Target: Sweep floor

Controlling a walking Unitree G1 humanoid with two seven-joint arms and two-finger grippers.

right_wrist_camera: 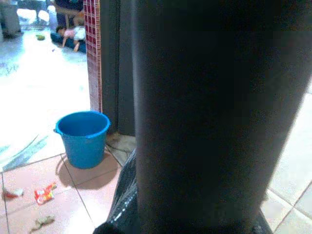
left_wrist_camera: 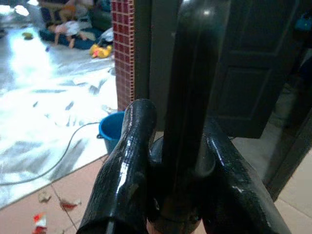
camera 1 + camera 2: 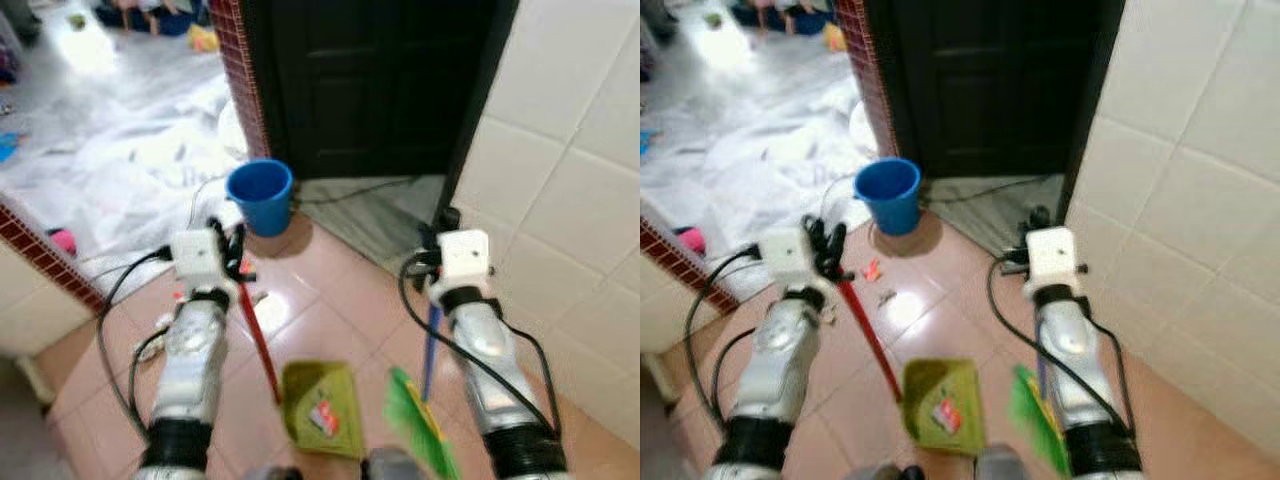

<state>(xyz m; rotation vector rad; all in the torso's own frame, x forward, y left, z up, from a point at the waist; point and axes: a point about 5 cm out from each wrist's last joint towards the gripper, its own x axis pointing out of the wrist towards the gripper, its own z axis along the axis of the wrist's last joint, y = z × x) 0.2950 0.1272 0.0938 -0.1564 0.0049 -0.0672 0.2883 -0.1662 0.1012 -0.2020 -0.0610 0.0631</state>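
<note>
Pink tiled floor (image 3: 330,300) underfoot, dark door (image 3: 370,80) at 12 o'clock, blue bucket (image 3: 260,195) at 11. Green dustpan (image 3: 322,405) lies low on floor at 6, wrapper already inside, likely set to catch sweepings. Green broom (image 3: 420,420) at 5, bristles down. Left claw (image 3: 232,255) clamped on red dustpan handle (image 3: 258,335), forearm extended forward. Right claw (image 3: 432,262) wraps blue broom pole (image 3: 431,345), arm extended forward. Litter scraps (image 3: 880,282) remain at 11.

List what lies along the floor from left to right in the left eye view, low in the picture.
Left arm → red dustpan handle → green dustpan with a wrapper in it → green broom head → right arm → white tiled wall.
</note>
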